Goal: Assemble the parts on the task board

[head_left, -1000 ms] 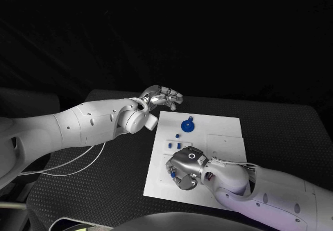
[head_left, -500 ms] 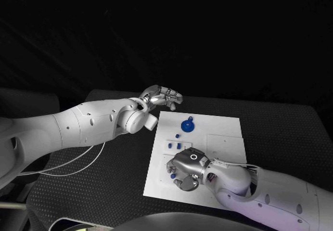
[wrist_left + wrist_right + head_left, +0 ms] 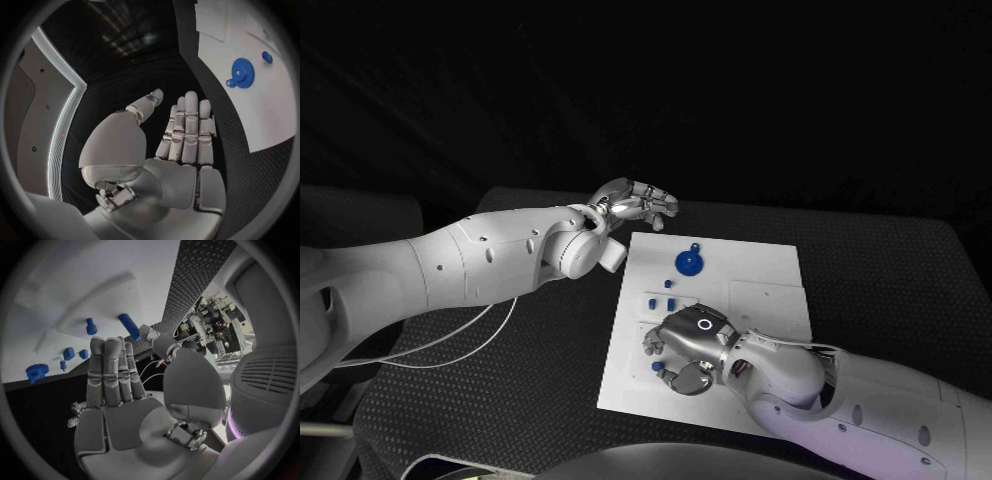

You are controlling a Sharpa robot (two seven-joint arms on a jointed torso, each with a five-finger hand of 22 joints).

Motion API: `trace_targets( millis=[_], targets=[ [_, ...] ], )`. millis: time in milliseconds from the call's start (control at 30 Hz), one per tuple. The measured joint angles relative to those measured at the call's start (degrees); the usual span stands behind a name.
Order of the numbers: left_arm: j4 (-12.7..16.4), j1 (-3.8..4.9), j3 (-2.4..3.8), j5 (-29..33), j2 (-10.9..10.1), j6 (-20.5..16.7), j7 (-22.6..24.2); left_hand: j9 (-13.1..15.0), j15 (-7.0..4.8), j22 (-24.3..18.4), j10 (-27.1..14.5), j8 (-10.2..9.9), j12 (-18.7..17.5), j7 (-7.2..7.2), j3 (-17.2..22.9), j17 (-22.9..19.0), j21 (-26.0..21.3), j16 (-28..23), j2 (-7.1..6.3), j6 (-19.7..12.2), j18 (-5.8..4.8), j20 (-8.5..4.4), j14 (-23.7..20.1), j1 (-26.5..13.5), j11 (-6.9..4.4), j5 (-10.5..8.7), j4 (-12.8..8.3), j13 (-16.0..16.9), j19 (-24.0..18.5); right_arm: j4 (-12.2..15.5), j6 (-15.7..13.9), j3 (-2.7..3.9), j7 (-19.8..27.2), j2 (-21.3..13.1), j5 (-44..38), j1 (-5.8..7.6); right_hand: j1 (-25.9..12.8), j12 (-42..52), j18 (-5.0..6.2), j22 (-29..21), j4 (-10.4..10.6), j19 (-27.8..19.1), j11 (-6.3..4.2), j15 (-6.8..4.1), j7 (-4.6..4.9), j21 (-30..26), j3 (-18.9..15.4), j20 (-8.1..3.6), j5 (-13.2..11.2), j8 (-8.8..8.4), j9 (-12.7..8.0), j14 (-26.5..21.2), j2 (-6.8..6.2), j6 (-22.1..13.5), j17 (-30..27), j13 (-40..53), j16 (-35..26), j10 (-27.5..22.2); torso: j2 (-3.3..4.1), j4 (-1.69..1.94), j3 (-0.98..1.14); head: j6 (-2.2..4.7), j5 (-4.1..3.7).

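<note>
The white task board point(image 3: 762, 265) lies in the middle of the black table. A blue gear point(image 3: 689, 262) lies flat near its far end with a small blue peg point(image 3: 697, 247) just beyond it. Small blue parts point(image 3: 671, 302) stand along the left side. My right hand point(image 3: 687, 350) hovers over the board's near-left part with its fingers point(image 3: 109, 372) stretched out and holding nothing; a blue piece point(image 3: 656, 367) lies by its left side. My left hand point(image 3: 639, 203) sits off the board's far-left corner, fingers point(image 3: 187, 127) straight, palm bare. The left wrist view shows the gear point(image 3: 242, 72).
A raised white rectangle point(image 3: 769, 305) takes up the board's right side. In the right wrist view, a blue cylinder point(image 3: 129, 326) and a blue peg point(image 3: 91, 326) lie on the board point(image 3: 81, 280) beyond my fingertips. A pale cable point(image 3: 459, 335) trails on the table under my left arm.
My right hand has edged slightly to the right. The left hand and the blue parts have stayed where they were.
</note>
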Motion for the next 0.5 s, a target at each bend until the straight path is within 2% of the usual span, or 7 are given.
trace_targets(
  millis=[200, 300, 367, 500],
  targets=[
    [0.0, 0.0, -0.01, 0.0, 0.0, 0.0, 0.0, -0.1, 0.0, 0.0, 0.0, 0.0, 0.0, 0.0, 0.0, 0.0, 0.0, 0.0, 0.0, 0.0, -0.07, 0.0, 0.0, 0.0, 0.0, 0.0, 0.0, 0.0, 0.0, -0.1, 0.8, 0.0, 0.4, 0.1, 0.4, 0.0, 0.0, 0.0, 0.01, 0.0, 0.2, -0.7, -0.01, 0.3, -0.85, 0.2, -0.1, 0.12, 0.0, 0.47, 0.2, -0.5, 0.0, 0.9, 0.0, -0.2, 0.2, 0.0, 0.0, 0.02, -0.03, -0.05, 0.0],
    [0.0, 0.0, -0.01, 0.0, 0.0, 0.0, 0.0, -0.1, 0.0, 0.0, 0.0, 0.0, 0.0, 0.0, 0.0, 0.0, 0.0, 0.0, 0.0, 0.0, -0.28, 0.0, 0.0, 0.0, -0.01, 0.0, 0.0, 0.0, 0.0, -0.2, 1.3, 0.0, 0.6, 0.1, 0.6, 0.0, 0.0, 0.0, 0.01, 0.0, 0.3, -0.9, -0.01, 0.33, -0.69, 0.4, -0.3, 0.29, 0.0, 0.54, 0.2, -1.0, 0.0, 1.2, 0.1, -0.2, 0.6, 0.0, 0.0, 0.02, -0.03, -0.08, 0.04],
    [0.0, 0.0, -0.01, 0.0, 0.0, 0.0, -0.1, -0.1, 0.0, 0.0, 0.0, 0.0, 0.0, 0.0, 0.0, 0.1, 0.0, 0.0, 0.0, 0.0, -0.29, 0.0, 0.0, 0.0, -0.01, 0.0, 0.0, 0.0, 0.0, -0.2, 1.7, 0.0, 0.7, 0.1, 0.6, 0.0, 0.0, 0.0, 0.01, 0.0, 0.3, -1.2, -0.01, 0.32, -0.96, 0.8, -0.3, 0.26, 0.0, 0.81, 0.2, -1.0, 0.0, 1.5, 0.2, -0.2, 0.9, 0.0, 0.0, 0.02, -0.03, -0.08, 0.06],
    [0.0, 0.0, 0.01, 0.0, 0.0, 0.1, -0.1, -0.1, 0.0, 0.0, 0.0, 0.0, 0.0, 0.0, -0.1, 0.1, 0.0, -0.2, 0.0, 0.0, -0.31, 0.0, 0.0, 0.0, -0.01, 0.0, 0.1, 0.0, 0.0, -0.2, 2.1, -0.01, 0.9, 0.2, 0.6, 0.0, 1.1, 0.0, 0.01, 0.0, 1.1, -1.3, -0.23, -0.07, -1.25, 1.1, 0.5, 0.29, -0.4, 1.21, 0.4, -1.4, 1.08, 2.3, 0.2, -0.1, 1.3, 0.3, 0.0, 0.01, 0.0, -0.09, 0.12]
  ],
)
